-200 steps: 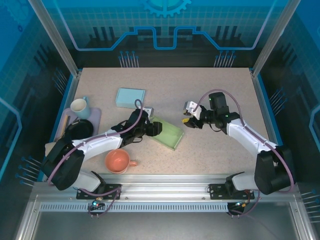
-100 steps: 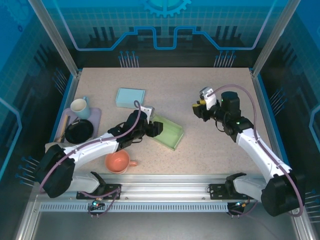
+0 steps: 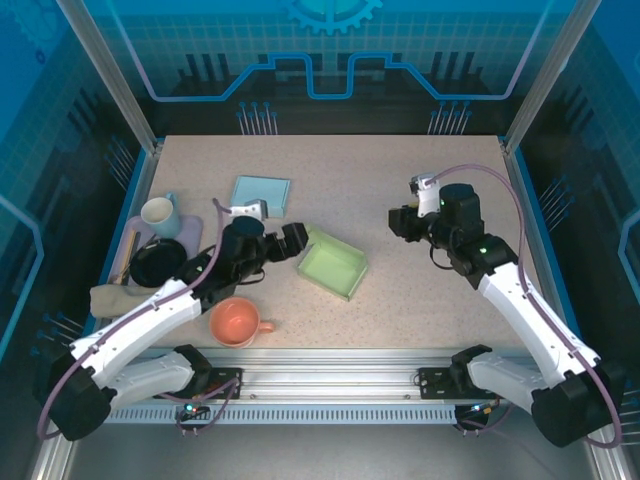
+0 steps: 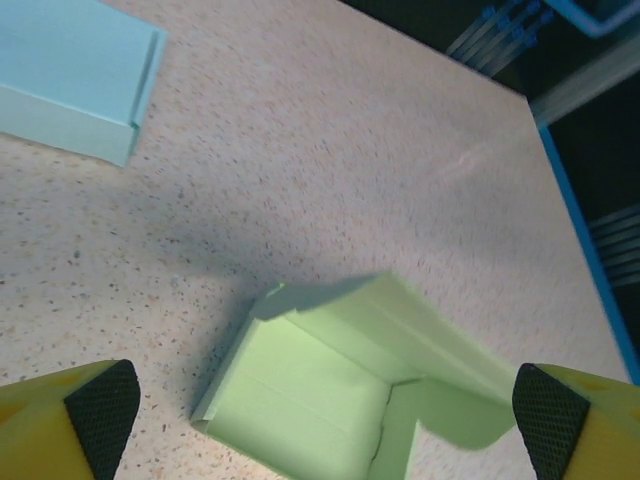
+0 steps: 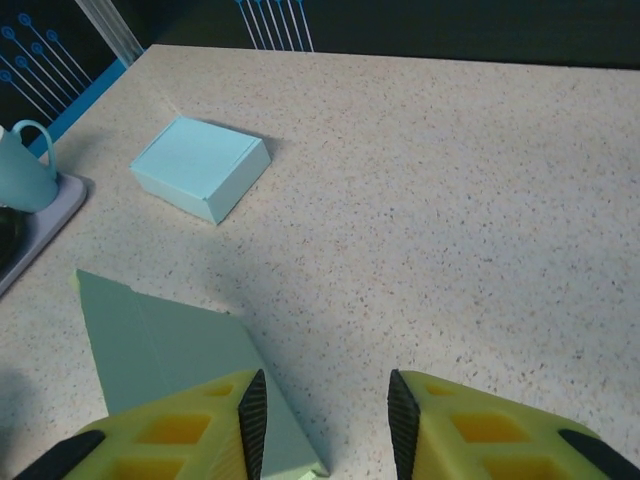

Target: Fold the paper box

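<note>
Nearest us, the left gripper point(image 3: 291, 240) had just let go of the green paper box point(image 3: 333, 268) and drawn back to its left, jaws spread wide and empty. The box lay free at mid-table, its walls partly raised, one flap still flat. We judged the fold held but unfinished. Farther right, the right gripper point(image 5: 325, 420) hung lifted away, jaws part-open on nothing. Beyond sat a blue box point(image 3: 261, 195).

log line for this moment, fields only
left gripper open, empty | right gripper open, empty | green box on table, partly folded, ungripped
</note>
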Controlling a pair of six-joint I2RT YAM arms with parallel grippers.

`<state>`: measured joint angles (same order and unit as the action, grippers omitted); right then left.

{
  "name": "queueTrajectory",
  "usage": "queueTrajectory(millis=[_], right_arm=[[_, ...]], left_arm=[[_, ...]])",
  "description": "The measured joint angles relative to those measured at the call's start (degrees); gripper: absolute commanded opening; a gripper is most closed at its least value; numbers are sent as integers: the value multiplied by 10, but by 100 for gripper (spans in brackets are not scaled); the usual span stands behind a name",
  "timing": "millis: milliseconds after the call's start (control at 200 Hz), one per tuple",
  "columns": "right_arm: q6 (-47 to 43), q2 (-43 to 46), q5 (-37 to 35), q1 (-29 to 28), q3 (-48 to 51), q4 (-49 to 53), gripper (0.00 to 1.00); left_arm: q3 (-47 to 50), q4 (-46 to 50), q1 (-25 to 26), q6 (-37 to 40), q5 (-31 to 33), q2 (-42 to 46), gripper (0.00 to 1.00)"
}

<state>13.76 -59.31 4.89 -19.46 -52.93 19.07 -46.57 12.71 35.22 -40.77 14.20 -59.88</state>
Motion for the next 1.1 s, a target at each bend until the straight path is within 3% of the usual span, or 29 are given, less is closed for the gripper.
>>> queueTrajectory(millis=[245,570,1100], right_arm=[[33,58,14,-38,114,-1,36],[64,-42,16,-68,169,-35,36],[51,-143,92,-84,163,-139,36]], left_arm=[[-159,67,-40,-68,-14,-123,97],[-223,82,-48,-89,-71,-294,92],[-226,44,-33,-129,-165,-340,89]])
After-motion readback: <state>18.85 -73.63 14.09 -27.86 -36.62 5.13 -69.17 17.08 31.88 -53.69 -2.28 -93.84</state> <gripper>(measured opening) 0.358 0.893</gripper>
